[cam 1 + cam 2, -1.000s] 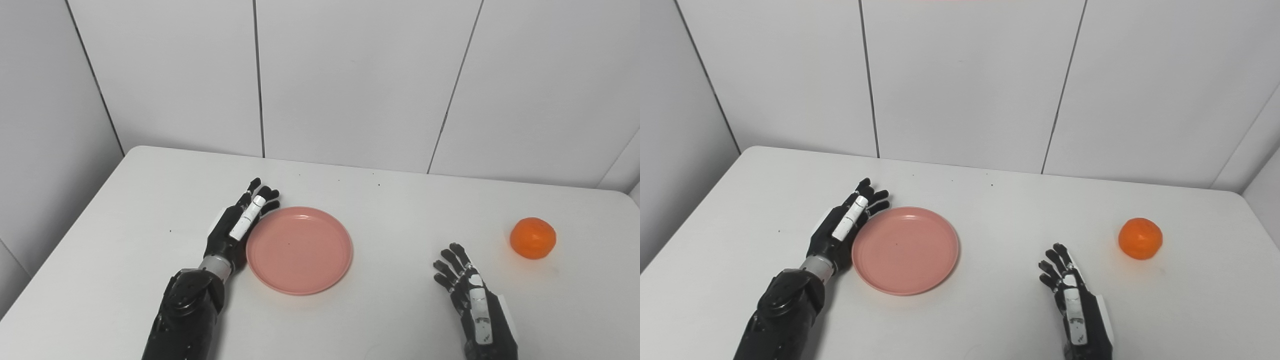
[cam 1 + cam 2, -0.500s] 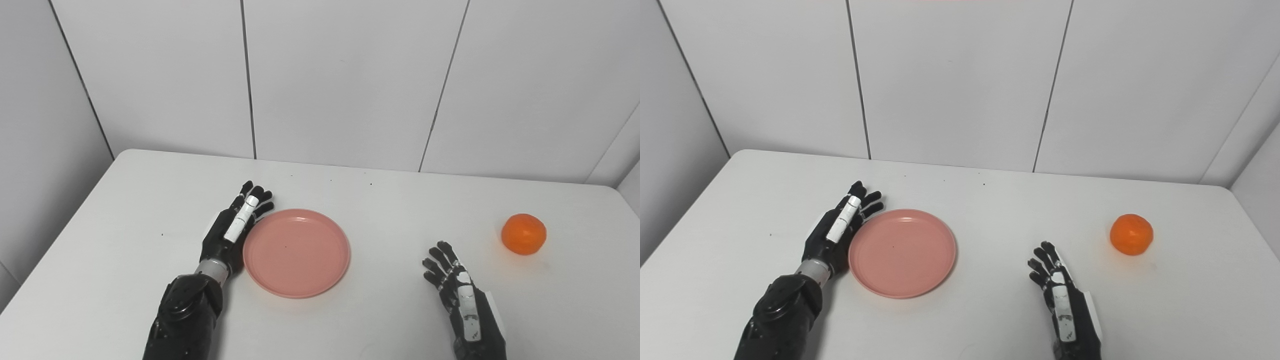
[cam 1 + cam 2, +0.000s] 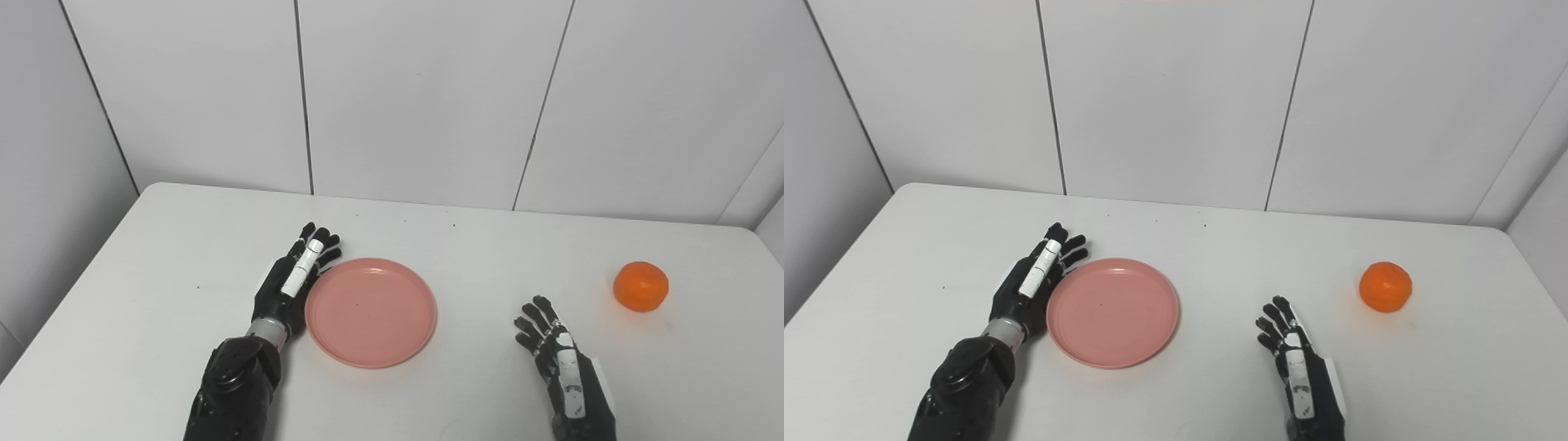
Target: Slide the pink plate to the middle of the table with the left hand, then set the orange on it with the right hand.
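plate (image 3: 370, 312) nudged right by left hand (image 3: 295, 280) | right hand (image 3: 558, 358) fingers spread | one orange (image 3: 640, 286)

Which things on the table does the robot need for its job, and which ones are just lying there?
Needed for the job:
- pink plate, with the left hand pressed flat against its left edge
- orange, sitting alone at the right
- right hand, open, holding nothing

Just lying about:
- nothing but a few tiny dark specks on the white table
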Robot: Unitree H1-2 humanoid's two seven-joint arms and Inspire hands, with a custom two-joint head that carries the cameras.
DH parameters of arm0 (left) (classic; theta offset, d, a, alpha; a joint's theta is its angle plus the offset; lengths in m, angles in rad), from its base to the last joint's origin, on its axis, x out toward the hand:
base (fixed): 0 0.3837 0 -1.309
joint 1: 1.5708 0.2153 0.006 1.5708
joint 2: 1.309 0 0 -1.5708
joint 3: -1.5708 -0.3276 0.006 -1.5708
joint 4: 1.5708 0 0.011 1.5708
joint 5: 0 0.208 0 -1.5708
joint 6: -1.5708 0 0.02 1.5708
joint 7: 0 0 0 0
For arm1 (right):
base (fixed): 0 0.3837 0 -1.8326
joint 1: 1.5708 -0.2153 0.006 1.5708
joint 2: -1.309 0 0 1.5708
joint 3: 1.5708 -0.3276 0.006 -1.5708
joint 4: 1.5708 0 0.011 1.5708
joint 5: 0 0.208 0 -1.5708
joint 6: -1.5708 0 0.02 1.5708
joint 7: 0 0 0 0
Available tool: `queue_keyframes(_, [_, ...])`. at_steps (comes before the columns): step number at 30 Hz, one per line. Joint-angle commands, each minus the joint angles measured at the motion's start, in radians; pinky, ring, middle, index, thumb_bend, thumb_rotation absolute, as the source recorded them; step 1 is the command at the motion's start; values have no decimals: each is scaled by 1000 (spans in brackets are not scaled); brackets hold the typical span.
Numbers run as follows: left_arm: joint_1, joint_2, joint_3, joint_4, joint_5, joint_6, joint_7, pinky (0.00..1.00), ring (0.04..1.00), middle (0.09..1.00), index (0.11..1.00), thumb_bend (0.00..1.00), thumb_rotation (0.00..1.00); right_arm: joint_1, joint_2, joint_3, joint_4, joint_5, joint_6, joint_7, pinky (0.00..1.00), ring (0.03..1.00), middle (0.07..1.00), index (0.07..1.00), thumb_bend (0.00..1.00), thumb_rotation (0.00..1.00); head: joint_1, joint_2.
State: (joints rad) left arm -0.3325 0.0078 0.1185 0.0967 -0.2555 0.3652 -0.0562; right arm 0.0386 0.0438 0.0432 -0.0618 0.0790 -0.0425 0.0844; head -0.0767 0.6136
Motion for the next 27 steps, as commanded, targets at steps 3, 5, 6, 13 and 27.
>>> queue_keyframes(3, [-7, -17, -13, -19, -6, 16, -1, 842, 885, 872, 1000, 795, 612, 57, 23, 18, 55, 4, 28, -5, 878, 869, 898, 916, 847, 983, -3, 1])
queue_keyframes(5, [-4, -29, -13, -22, -13, 18, -4, 860, 893, 882, 1000, 799, 604, 57, 23, 20, 51, 2, 31, -7, 877, 870, 900, 919, 847, 989, -4, 3])
queue_keyframes(6, [-1, -36, -16, -23, -11, 19, -2, 862, 893, 883, 1000, 798, 601, 57, 23, 21, 49, 2, 32, -8, 876, 870, 901, 920, 846, 990, -5, 4])
queue_keyframes(13, [7, -65, -33, -7, 15, -3, 19, 851, 883, 881, 1000, 798, 585, 57, 23, 26, 44, 3, 34, -14, 871, 871, 902, 919, 847, 989, -8, 5])
queue_keyframes(27, [29, -56, -71, -6, 37, -26, -3, 822, 880, 882, 1000, 828, 615, 52, 40, 51, 53, -15, 21, -24, 885, 871, 905, 926, 862, 990, -82, 4])
